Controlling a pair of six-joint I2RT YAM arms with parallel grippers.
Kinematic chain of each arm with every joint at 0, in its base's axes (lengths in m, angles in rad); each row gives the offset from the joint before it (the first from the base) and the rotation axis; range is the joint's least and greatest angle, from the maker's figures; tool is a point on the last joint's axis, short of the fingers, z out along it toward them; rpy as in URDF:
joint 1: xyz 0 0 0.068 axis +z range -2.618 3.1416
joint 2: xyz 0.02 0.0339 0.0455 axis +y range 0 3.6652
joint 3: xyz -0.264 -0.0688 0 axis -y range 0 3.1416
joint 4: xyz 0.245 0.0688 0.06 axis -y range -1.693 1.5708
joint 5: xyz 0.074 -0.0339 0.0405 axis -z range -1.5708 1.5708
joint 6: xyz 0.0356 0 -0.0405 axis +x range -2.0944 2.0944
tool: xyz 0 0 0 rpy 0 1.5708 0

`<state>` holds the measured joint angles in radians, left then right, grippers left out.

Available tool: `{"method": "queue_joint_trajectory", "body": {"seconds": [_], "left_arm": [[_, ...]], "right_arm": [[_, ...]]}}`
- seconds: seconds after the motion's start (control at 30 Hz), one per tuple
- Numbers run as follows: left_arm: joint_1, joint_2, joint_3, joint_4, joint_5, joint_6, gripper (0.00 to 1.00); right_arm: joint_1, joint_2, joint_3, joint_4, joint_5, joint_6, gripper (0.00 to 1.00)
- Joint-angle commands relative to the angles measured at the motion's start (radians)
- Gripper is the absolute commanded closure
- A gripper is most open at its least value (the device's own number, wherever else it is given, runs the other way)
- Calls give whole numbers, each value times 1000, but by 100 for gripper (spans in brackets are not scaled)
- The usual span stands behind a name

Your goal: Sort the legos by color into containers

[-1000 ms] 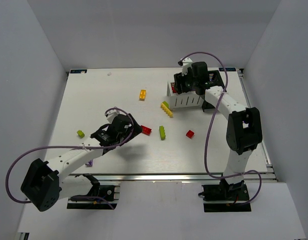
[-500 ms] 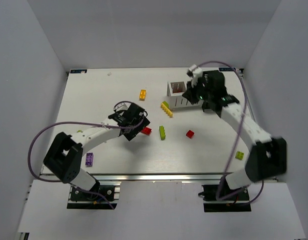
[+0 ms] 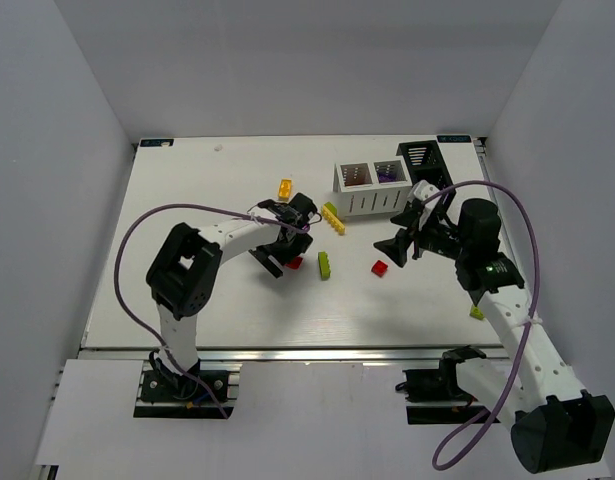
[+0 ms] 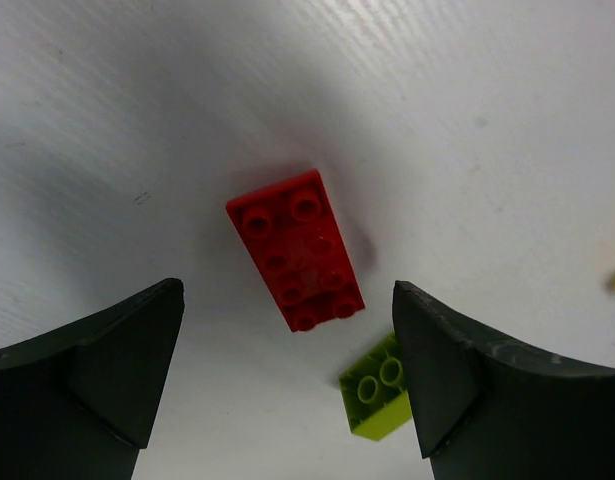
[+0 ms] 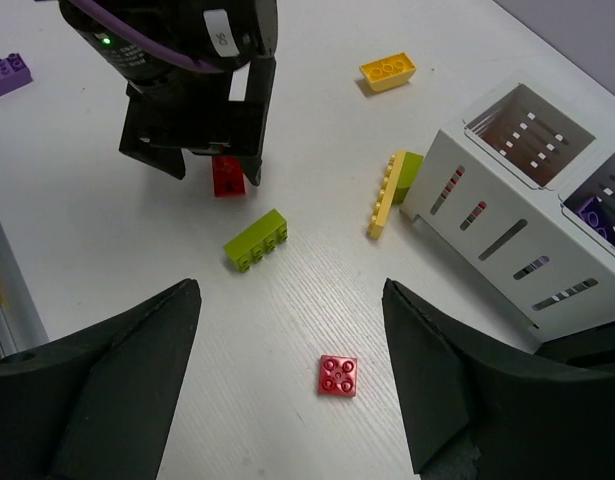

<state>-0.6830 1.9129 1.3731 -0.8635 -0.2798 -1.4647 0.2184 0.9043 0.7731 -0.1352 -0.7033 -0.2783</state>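
- Red brick (image 4: 297, 250) now lies inside the open left claw (image 4: 287, 375);
- right claw (image 5: 287, 400), gaping, has withdrawn from the white box (image 5: 507, 200); small red lego (image 5: 338, 375) below, between its fingers.

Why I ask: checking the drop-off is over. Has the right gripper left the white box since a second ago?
Yes. The right gripper has pulled back from the white box toward the near edge, jaws open.

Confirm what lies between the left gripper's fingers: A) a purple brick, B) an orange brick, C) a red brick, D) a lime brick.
C: in the left wrist view the red brick lies studs up between the fingers of the open left gripper; the lime brick sits off by one finger.
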Motion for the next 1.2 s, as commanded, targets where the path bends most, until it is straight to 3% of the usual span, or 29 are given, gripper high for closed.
{"method": "queue_joint_trajectory", "body": {"seconds": [0.0,0.07,0.2,0.23,0.4,0.53,0.57,0.67,0.73,0.8,0.87,0.9,1.03,1.1,1.17], "left_arm": [[-4,30,73,-60,13,-49,6],[-4,57,99,-80,11,-59,10],[5,86,123,-77,16,-60,38],[5,86,119,-71,17,-60,52],[5,64,133,-80,13,-54,83],[-16,-9,207,28,-53,134,94],[-16,-44,224,88,-20,323,100],[-16,-159,134,435,127,712,100],[0,-199,78,667,204,861,100],[0,-174,122,708,243,905,100],[10,-99,243,664,261,1013,100],[10,-1,397,632,315,1044,100],[10,230,764,477,340,1133,100],[10,287,845,469,337,1130,98],[10,324,880,483,309,1110,88]], "right_arm": [[-17,-31,2,2,-28,-7,22],[-27,-42,2,-6,-30,-7,22],[-40,-51,-1,-10,-47,-12,24],[-50,-54,-1,-10,-57,-9,24],[-65,-61,0,-14,-71,-9,25],[-82,-58,-8,2,5,20,29],[-86,-54,-11,26,39,54,43],[-100,-33,-6,39,154,94,100],[-119,-22,-6,39,171,97,100],[-131,-18,-5,37,169,109,100],[-136,-13,-6,40,168,113,100],[-137,-10,-9,42,169,117,100],[-159,4,-14,42,168,123,100],[-163,16,-17,42,151,125,100],[-171,22,-12,36,148,122,100]]}}
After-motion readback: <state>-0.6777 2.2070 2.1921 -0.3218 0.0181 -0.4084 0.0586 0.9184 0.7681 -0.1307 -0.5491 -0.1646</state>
